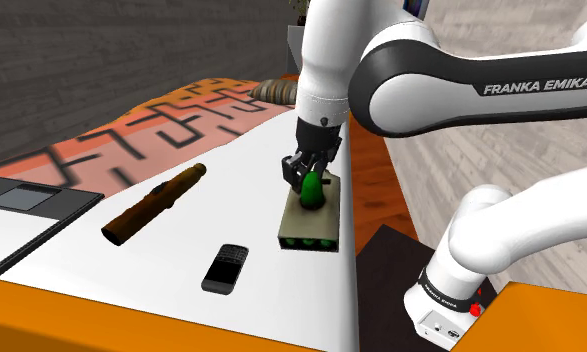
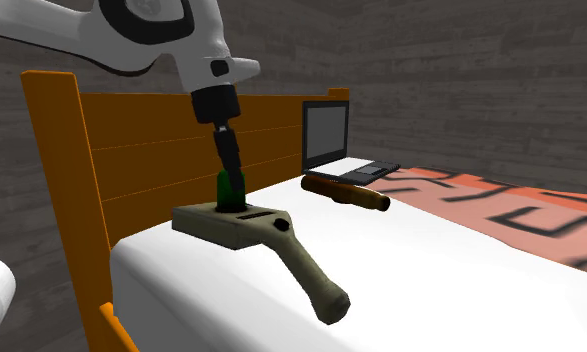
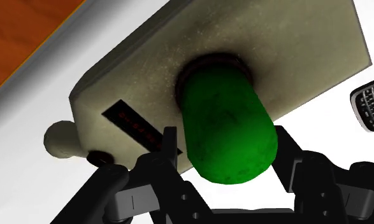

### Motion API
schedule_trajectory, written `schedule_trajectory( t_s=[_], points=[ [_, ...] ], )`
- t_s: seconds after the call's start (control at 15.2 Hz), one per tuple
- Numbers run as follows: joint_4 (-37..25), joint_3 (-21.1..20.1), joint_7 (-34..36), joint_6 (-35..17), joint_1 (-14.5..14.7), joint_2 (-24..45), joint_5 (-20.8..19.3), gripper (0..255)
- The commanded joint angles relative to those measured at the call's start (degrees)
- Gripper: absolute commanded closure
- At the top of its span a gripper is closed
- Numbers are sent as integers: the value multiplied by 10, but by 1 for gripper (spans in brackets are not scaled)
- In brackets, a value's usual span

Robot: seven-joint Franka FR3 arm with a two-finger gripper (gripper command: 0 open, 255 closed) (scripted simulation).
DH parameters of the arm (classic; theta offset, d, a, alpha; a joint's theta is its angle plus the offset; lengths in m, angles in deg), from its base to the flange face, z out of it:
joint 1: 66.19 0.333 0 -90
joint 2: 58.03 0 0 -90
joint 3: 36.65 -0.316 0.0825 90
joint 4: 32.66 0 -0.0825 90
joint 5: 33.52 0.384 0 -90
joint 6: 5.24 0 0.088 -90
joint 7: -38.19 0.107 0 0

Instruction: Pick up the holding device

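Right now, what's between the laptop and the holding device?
A brown cylinder lies on the white sheet between the laptop and the holding device, touching neither; clearest in the shoulder view.

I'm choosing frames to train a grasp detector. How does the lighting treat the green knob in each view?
Shoulder view: even light, with the green knob bright against the khaki holding device and the black gripper a featureless dark mass. Second exterior view: dimmer, the knob dark against the orange headboard. Wrist view: the knob is well lit with darker mottling, and there is no glare or blur.
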Motion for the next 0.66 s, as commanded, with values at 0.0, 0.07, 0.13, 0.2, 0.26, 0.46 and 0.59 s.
schedule_trajectory(
  t_s=[0.0, 0.07, 0.13, 0.2, 0.26, 0.46, 0.59],
  points=[
    [-15, 3, -2, 14, -2, 1, -3, 255],
    [-23, 5, -2, 21, -3, 2, -4, 255],
    [-31, 7, -3, 28, -3, 2, -5, 255],
    [-39, 8, -4, 35, -4, 3, -7, 255],
    [-47, 10, -5, 42, -5, 5, -8, 255],
    [-73, 14, -7, 63, -8, 9, -12, 255],
    [-74, 14, -7, 65, -9, 9, -12, 255]
  ],
)
